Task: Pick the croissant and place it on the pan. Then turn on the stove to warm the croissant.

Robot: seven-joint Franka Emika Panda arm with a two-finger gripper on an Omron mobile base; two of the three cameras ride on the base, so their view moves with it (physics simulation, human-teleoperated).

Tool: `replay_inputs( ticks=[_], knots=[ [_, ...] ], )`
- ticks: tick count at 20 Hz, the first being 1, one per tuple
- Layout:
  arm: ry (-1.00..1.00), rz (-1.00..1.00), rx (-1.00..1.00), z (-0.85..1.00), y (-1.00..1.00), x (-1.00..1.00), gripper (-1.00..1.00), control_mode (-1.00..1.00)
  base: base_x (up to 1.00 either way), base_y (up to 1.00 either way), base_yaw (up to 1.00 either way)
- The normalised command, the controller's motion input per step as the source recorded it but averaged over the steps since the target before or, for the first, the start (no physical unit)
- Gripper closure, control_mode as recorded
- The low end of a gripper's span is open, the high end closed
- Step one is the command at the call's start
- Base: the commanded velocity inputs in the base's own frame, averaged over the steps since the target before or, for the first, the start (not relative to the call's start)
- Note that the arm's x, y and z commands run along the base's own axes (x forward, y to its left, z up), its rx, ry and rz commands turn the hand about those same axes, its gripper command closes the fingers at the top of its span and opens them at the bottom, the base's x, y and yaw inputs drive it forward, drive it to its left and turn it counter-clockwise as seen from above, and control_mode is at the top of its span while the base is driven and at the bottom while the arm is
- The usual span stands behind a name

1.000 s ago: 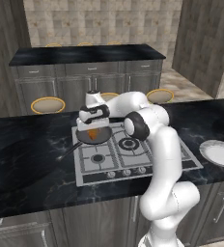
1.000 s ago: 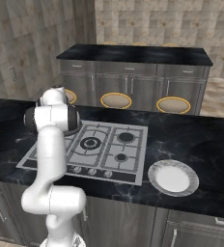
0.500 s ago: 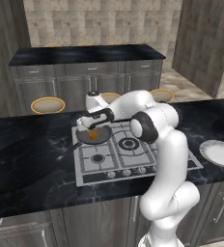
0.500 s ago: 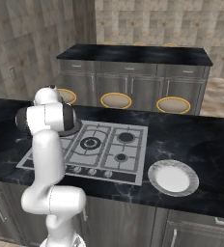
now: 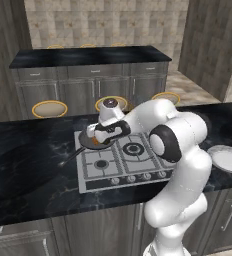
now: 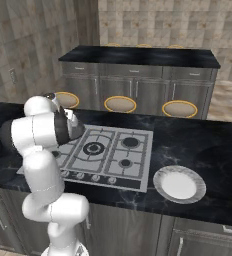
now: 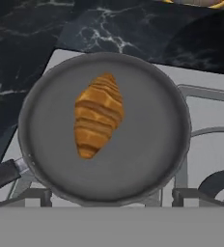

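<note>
The croissant point(image 7: 98, 116), small and golden-brown, lies flat inside the pan point(image 7: 147, 159), left of its middle, with nothing touching it. The dark round pan point(image 5: 90, 145) sits on the rear left burner of the stove point(image 5: 133, 161), its thin handle point(image 5: 70, 157) pointing out to the front left. My gripper point(image 5: 105, 136) hovers just above the pan, open and holding nothing. An orange sliver of the croissant point(image 5: 94, 141) shows under the hand. In the right base view my own arm blocks the pan.
A row of small knobs point(image 5: 133, 177) runs along the stove's front edge. A white plate point(image 5: 228, 159) point(image 6: 179, 184) rests on the black marble counter to the stove's right. Round stools point(image 6: 120, 104) stand behind the counter.
The hand has shifted a little to the right above the pan and its elbow has swung. The croissant stays lying in the pan.
</note>
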Motion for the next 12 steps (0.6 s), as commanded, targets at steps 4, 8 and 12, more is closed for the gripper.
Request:
replay_inputs(
  ticks=[4, 8, 12],
  knots=[
    [-0.04, 0.00, 0.15, 0.53, -0.27, -0.35, -1.00, -1.00, 0.00, 0.00, 0.00],
    [0.00, 0.00, 0.11, 0.54, -0.21, -0.36, -1.00, -1.00, 0.00, 0.00, 0.00],
    [0.00, 0.00, 0.07, 0.49, -0.18, -0.48, -1.00, -1.00, 0.00, 0.00, 0.00]
  ],
)
